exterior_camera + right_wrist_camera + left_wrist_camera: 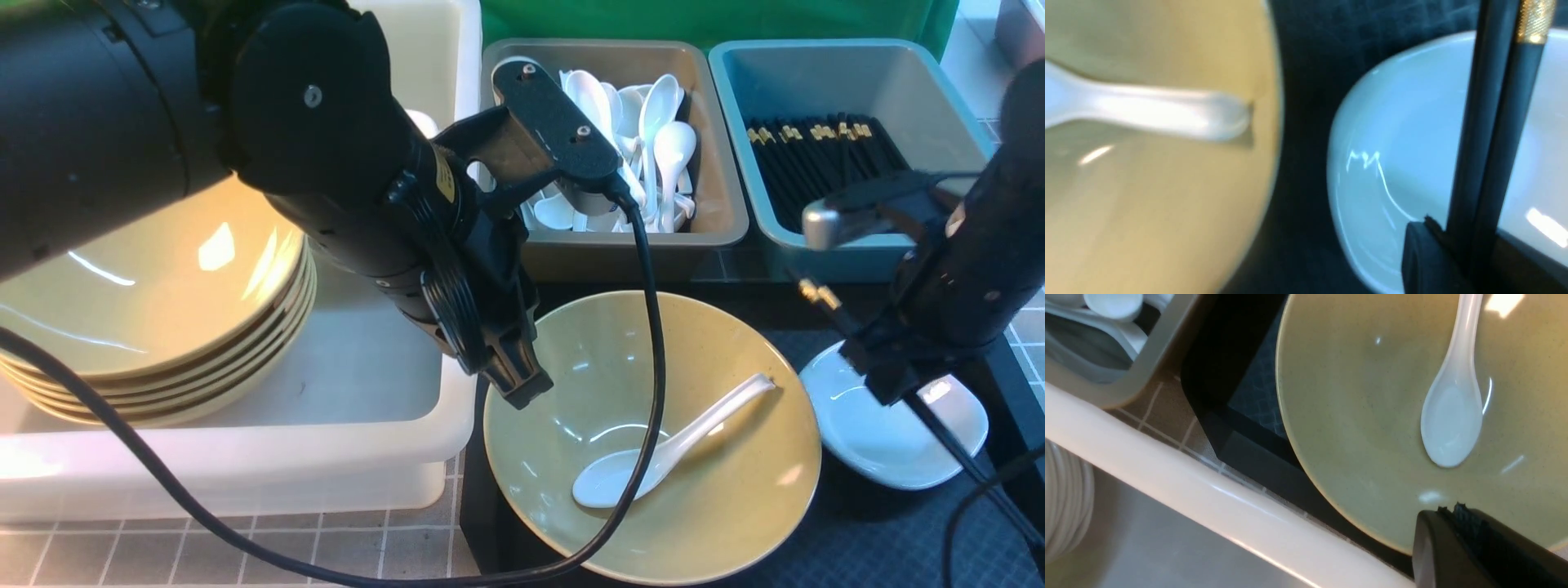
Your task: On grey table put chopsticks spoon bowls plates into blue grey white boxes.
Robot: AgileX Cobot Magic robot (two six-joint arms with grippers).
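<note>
chopsticks (1502, 155): pair clamped in right hand (886, 388), slanted above white plate (882, 449), likely for carrying to blue box (849, 45) | spoon (653, 465): lying in bowl (735, 506) on black tray (857, 555) | left hand (522, 392): closed, empty, hovering at bowl rim

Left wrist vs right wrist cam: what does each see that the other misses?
Left wrist only: white box rim, grey box holding spoons, a strip of table, the shut left gripper. Right wrist only: plate, with chopsticks over it. Both: bowl, the spoon in it, black tray.
</note>
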